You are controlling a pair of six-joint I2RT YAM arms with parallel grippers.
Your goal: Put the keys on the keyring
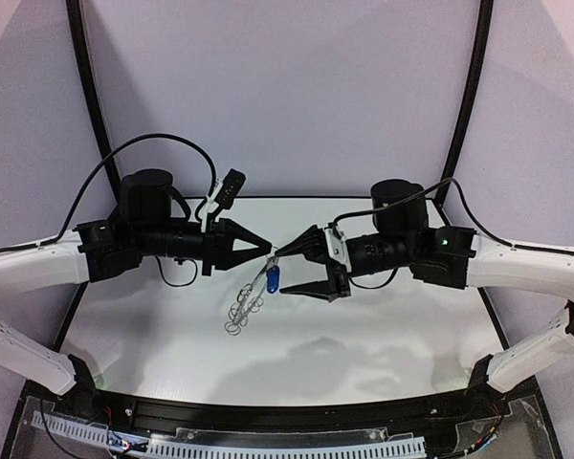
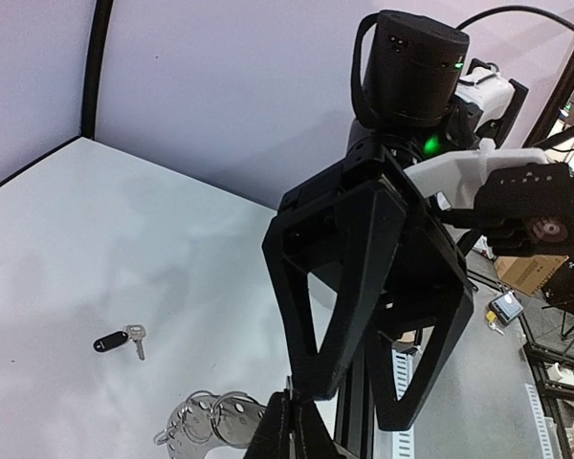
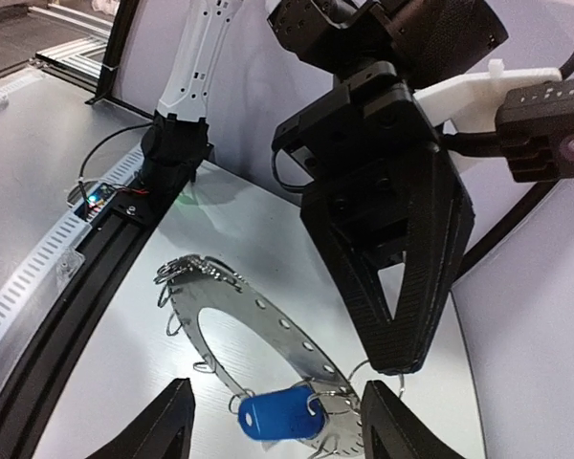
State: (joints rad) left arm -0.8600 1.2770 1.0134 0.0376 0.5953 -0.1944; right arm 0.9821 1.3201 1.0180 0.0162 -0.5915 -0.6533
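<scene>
Right now the left gripper [image 1: 266,249] is clamped tight on the rim of the keyring [image 3: 231,323], holding it off the table [image 1: 392,330] so that the grey disc hangs tilted down from the fingertips, its lower edge and thin wire loops [image 1: 239,317] low over the white surface. The blue key [image 3: 275,414] dangles at the ring's rim just beside that pinch, apparently threaded on one of the small loops; its blade is not clearly visible. Facing it from the opposite side, the right gripper [image 1: 289,271] is released, its two black fingers [image 3: 168,424] spread apart on either side of the blue key and touching neither the key nor the disc, as far as the right wrist view shows. The black key [image 2: 115,339] lies flat on the table, well apart from the ring and from both grippers, its metal blade pointing away from its plastic head.
</scene>
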